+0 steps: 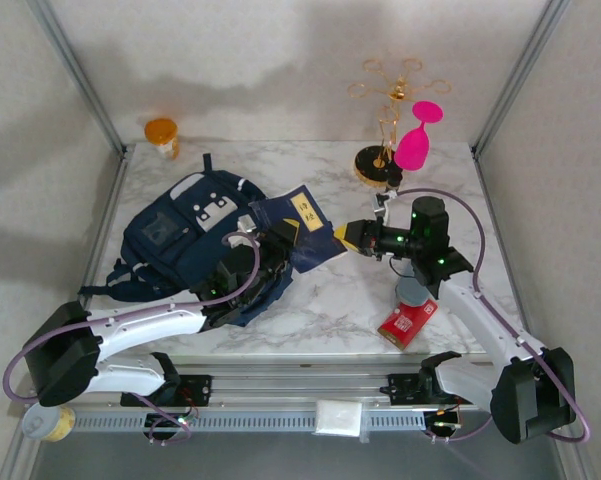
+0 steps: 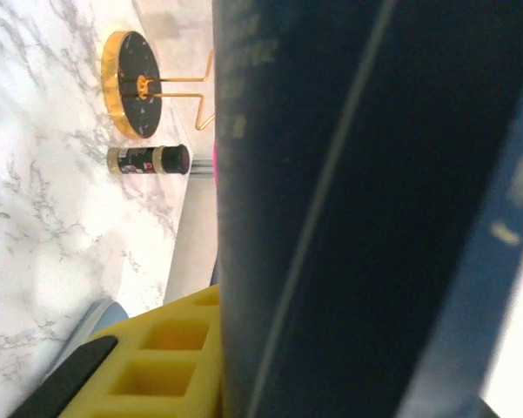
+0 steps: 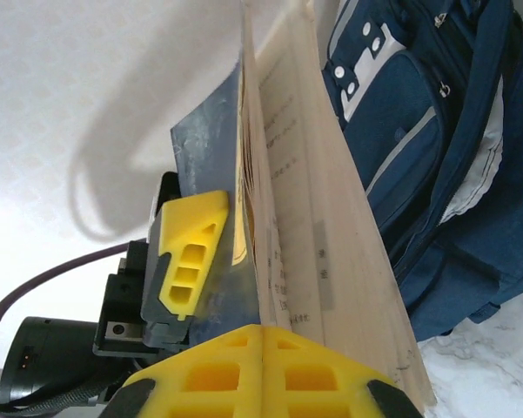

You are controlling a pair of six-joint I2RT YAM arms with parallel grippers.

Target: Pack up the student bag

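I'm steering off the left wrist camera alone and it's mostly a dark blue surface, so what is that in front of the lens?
Observer: A thin dark blue book with a yellow label, gripped by the left pincer.
Operator: Is anything else holding it?
Observer: Yes, the right pincer is shut on the opposite edge.
Operator: Where's the bag?
Observer: The large navy-blue fabric backpack lies on the left half of the marble table, just left of the book.
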